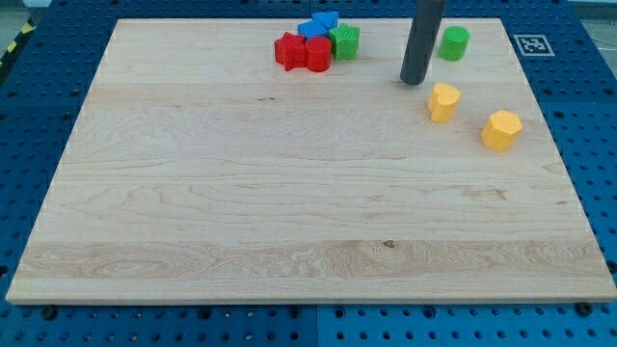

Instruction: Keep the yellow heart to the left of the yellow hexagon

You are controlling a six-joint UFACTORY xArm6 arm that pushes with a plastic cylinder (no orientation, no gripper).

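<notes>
The small yellow heart block (443,101) lies just left of the yellow hexagon block (501,130), near the wooden worktop's (241,193) right edge. My tip (415,82), a bare rod with no end effector to open or close, rests just up-left of the heart; which way the heart points is unclear.

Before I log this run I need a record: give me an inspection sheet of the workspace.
Surface: wooden board, flat, bare over most of it.
Job's things: yellow heart lies left of yellow hexagon, apart.
Clutter: red blocks, blue blocks and green block bunched at the view's top; green cylinder alone to the view's right of the rod.
Grippers: none; my tip sits up-left of the heart, not touching it.
Cables: nothing seen.
Surroundings: blue perforated table; marker tag off the board's top right corner.
</notes>
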